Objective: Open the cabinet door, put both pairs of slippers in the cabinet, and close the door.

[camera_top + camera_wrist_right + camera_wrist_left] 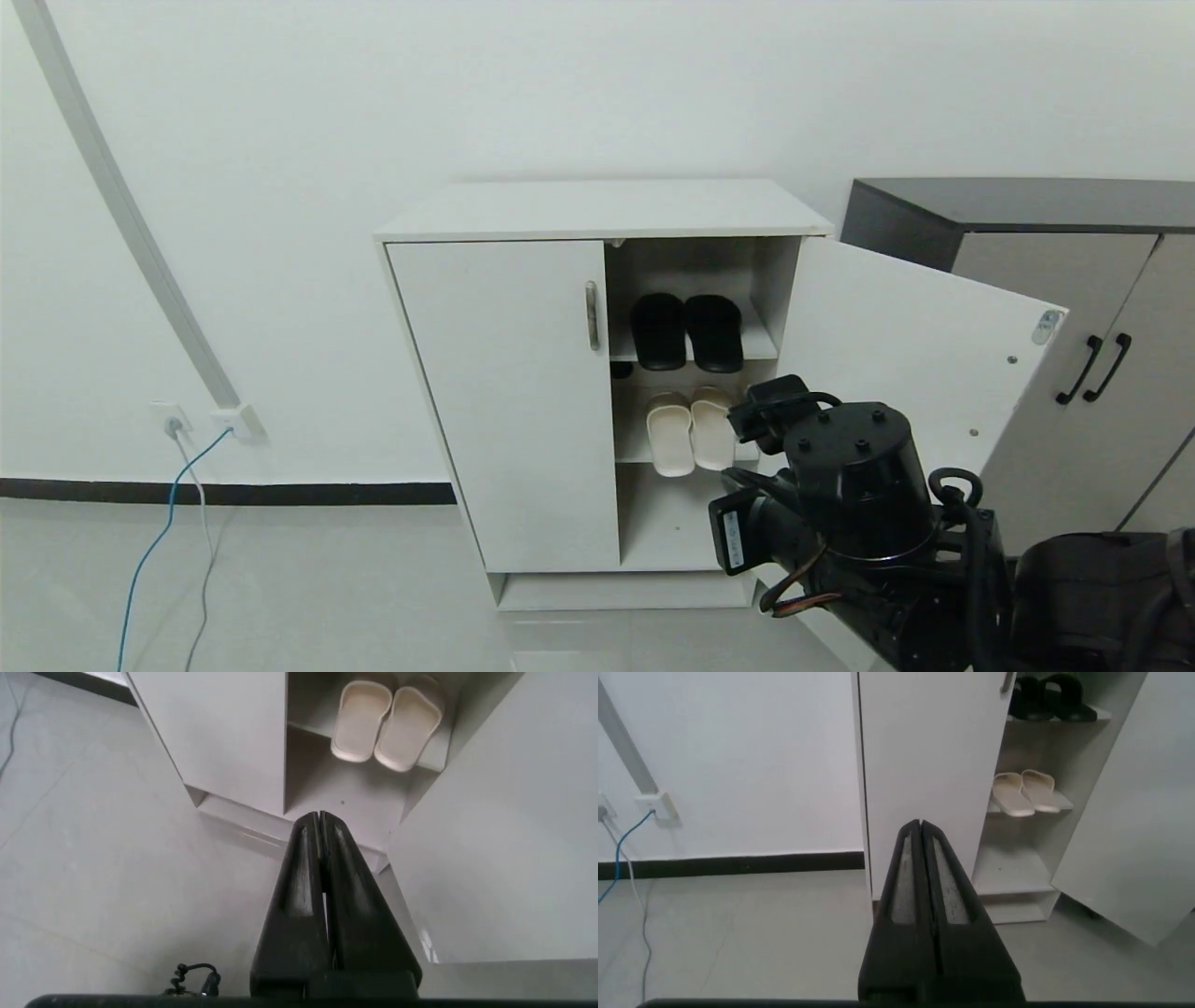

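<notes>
The white cabinet (597, 210) stands against the wall with its left door (504, 401) closed and its right door (896, 355) swung wide open. A pair of black slippers (686, 331) rests on the upper shelf. A cream pair (691, 431) lies on the shelf below. My right arm (840, 485) is low in front of the open door. The right gripper (320, 817) is shut and holds nothing, pointing at the cabinet's base below the cream slippers (388, 719). My left gripper (920, 823) is shut and holds nothing, set back from the closed door, with both pairs (1032, 793) off to its side.
A dark grey cabinet (1074, 308) stands just right of the open door. A wall socket (173, 420) with blue and grey cables (149, 551) is at the left. Bare tiled floor (327, 597) stretches in front of the cabinet's left half.
</notes>
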Motion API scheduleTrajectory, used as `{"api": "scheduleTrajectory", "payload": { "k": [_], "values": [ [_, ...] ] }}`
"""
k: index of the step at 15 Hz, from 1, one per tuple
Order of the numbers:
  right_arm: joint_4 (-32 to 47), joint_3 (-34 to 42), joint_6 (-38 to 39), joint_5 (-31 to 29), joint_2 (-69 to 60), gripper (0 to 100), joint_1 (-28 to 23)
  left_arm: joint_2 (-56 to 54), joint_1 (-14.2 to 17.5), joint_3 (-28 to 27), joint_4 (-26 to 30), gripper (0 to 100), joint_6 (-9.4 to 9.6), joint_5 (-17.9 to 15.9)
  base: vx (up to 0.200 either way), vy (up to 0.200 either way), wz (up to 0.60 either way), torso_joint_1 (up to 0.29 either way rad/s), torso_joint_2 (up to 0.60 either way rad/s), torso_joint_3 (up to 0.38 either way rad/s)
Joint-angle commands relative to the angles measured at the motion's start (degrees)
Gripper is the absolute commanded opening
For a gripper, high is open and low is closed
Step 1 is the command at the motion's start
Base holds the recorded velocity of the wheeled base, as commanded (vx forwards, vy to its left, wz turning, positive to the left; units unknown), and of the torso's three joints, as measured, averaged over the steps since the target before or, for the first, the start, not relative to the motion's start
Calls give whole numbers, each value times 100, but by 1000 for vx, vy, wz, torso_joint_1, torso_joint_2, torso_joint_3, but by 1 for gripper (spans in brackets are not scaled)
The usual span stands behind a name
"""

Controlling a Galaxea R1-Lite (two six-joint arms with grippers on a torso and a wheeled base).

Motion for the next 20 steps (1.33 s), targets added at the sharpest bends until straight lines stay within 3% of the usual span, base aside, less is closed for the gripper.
{"api": "scheduleTrajectory", "payload": {
  "k": [1,20],
  "values": [
    [-3,7,1,-1,12,0,4,7,1,0,-2,0,-6,-2,0,0,0,134,-471,-339],
    [-108,86,-69,-10,161,0,-84,7,1,0,-2,0,-6,-2,0,0,0,206,-525,-322]
  ]
}}
